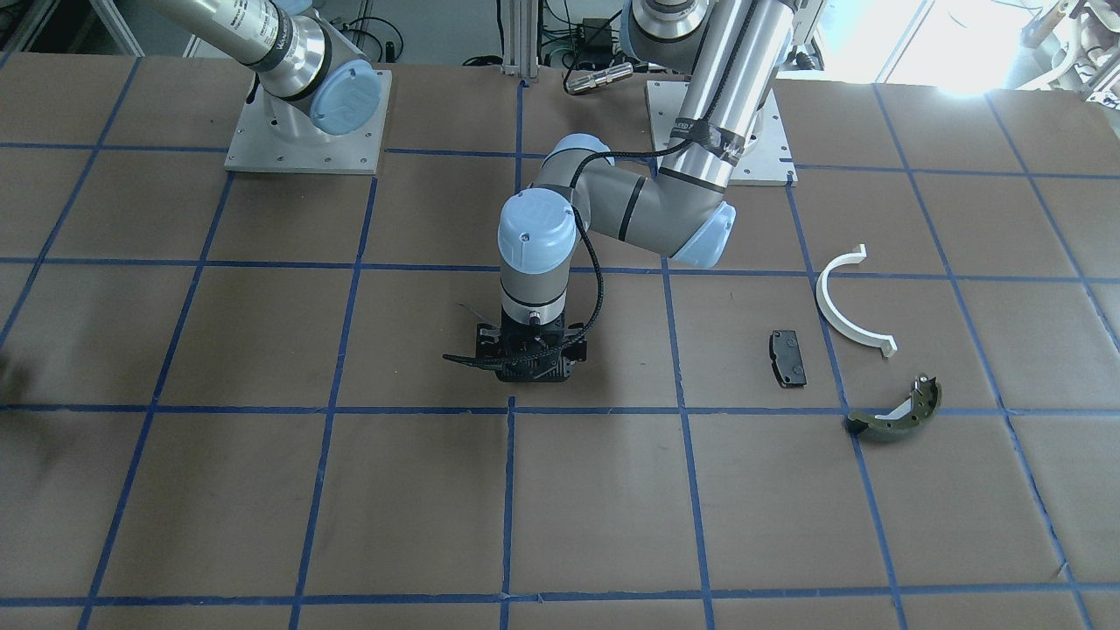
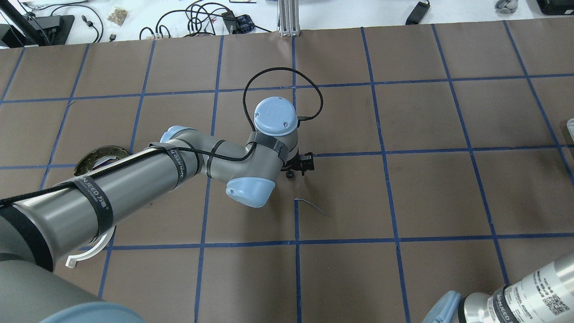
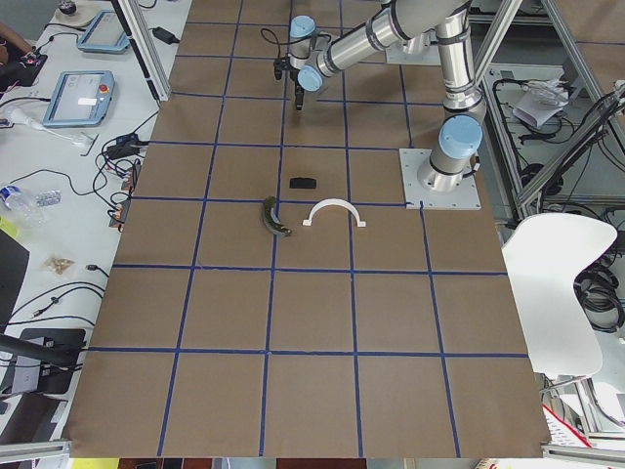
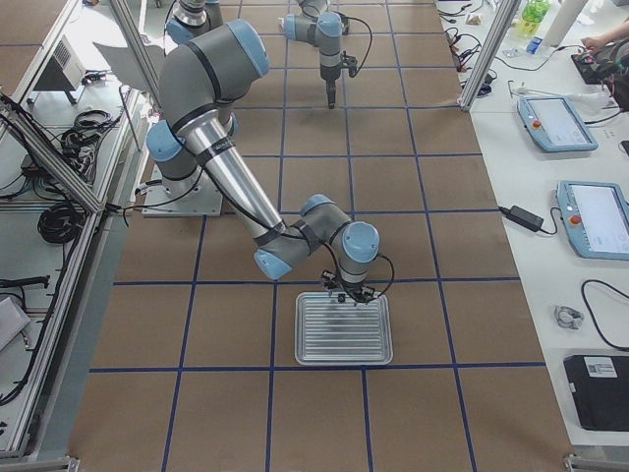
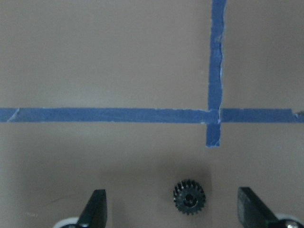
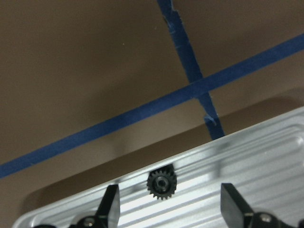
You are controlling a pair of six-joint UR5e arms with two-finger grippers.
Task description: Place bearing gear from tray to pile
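"So where is the bearing gear (image 6: 161, 184) sitting?"

"Flat on the ribbed metal tray (image 6: 266, 156), just inside its rim, with the right gripper (image 6: 172, 204) hanging above it. That gripper is spread wide and holds nothing. The gear lies between its fingers (image 6: 112, 205) and touches neither."

"And the left gripper (image 5: 172, 209)?"

"Just as wide apart, and empty too. A second gear (image 5: 189, 196) lies on the brown surface (image 5: 118, 61) under it, near a crossing of blue tape (image 5: 109, 115). That spot is well apart from the pile (image 1: 789, 360) of 3 parts: white half-ring (image 1: 824, 296), black pad (image 3: 304, 182) and olive shoe (image 1: 888, 423)."

"How will the gear on the tray handle?"

"I'd judge it small, rigid and light, probably metal or hard plastic, so crushing is no worry. Size is the trouble. Lying flat, it offers little height to pinch, and the round toothed edge could roll or squirt sideways under uneven pressure."

"Best hold, then?"

"Set 1 finger on each side of the toothed rim, centred across the bore, closing on opposite teeth. Go low, nearly to the tray. Its ribs and the nearby rim may crowd 1 finger."
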